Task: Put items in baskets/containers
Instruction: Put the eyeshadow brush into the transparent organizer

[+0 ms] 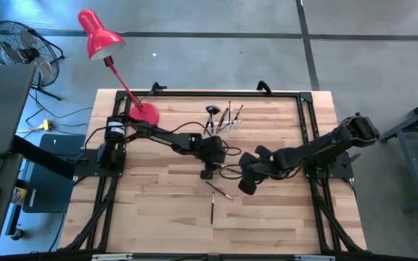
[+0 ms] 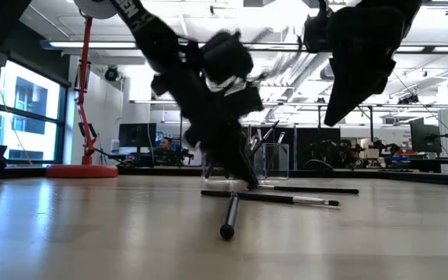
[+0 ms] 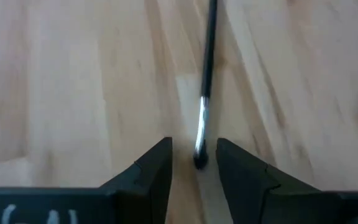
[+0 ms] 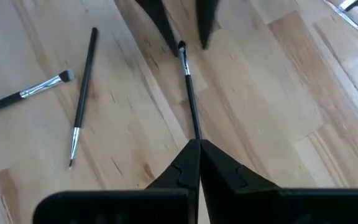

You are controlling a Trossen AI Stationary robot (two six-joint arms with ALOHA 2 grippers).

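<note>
I read the wooden surface point(image 1: 158, 217) first. The clear holder point(image 1: 227, 125) stands near the red lamp base point(image 1: 143, 113), with several brushes already upright in it. Three brushes lie loose on the holder's near side. The left gripper point(image 3: 194, 163) is the nearer arm: its fingers point(image 3: 154, 168) stand narrowly apart, straddling the tip of one brush point(image 3: 205, 74), not yet clamped. That brush's long axis runs straight away from these fingers. The right gripper point(image 4: 199, 146), fingers pressed together and empty, points at the same brush's opposite end.
</note>
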